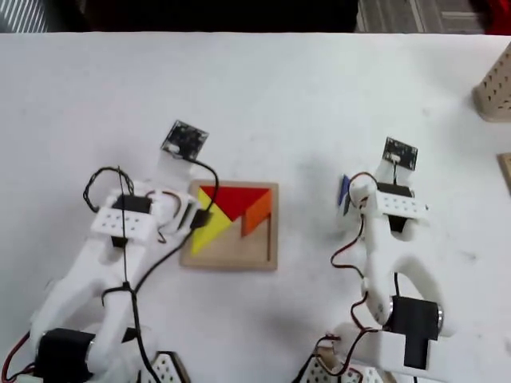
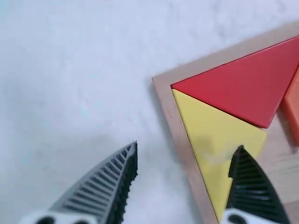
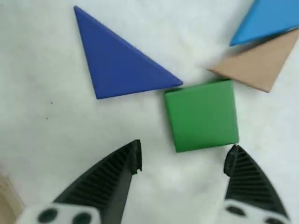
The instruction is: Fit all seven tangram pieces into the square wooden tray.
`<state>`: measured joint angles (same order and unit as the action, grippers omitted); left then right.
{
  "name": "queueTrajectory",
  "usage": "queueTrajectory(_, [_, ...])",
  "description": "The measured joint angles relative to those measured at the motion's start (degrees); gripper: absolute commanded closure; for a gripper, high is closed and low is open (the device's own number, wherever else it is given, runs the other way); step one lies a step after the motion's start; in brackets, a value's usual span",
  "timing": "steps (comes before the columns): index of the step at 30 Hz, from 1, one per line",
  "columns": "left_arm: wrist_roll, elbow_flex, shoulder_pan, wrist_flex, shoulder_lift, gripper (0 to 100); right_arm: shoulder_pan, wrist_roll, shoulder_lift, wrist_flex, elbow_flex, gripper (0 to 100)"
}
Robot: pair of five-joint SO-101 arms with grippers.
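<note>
The square wooden tray (image 1: 267, 259) lies at the table's middle and holds a red triangle (image 1: 235, 199), a yellow triangle (image 1: 211, 227) and an orange piece (image 1: 257, 215). My left gripper (image 2: 187, 147) is open and straddles the tray's rim (image 2: 170, 116), one finger above the yellow triangle (image 2: 215, 135), beside the red triangle (image 2: 247, 84). My right gripper (image 3: 185, 145) is open just short of a green square (image 3: 201, 115). Around the square lie a dark blue triangle (image 3: 117, 65), a light blue piece (image 3: 268, 18) and a tan triangle (image 3: 254, 63). The dark blue piece (image 1: 344, 191) peeks out by the right arm.
A perforated wooden block (image 1: 495, 88) stands at the table's right edge, with another wooden bit (image 1: 505, 171) below it. Black cables (image 1: 132, 271) hang along the left arm. White table stretches behind the tray up to the far edge.
</note>
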<state>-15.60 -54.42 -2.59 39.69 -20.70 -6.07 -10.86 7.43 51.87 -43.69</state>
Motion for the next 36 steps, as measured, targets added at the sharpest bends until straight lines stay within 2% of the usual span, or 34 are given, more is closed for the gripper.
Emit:
queueTrajectory(16, [0.0,0.0,0.0,0.0,0.0,69,2.0,0.0,0.0,3.1,0.0,71.3])
queueTrajectory(24, [0.0,0.0,0.0,0.0,0.0,69,1.9,0.0,0.0,3.2,0.0,83.8])
queueTrajectory(36, [0.0,0.0,0.0,0.0,0.0,69,1.9,0.0,0.0,3.2,0.0,84.4])
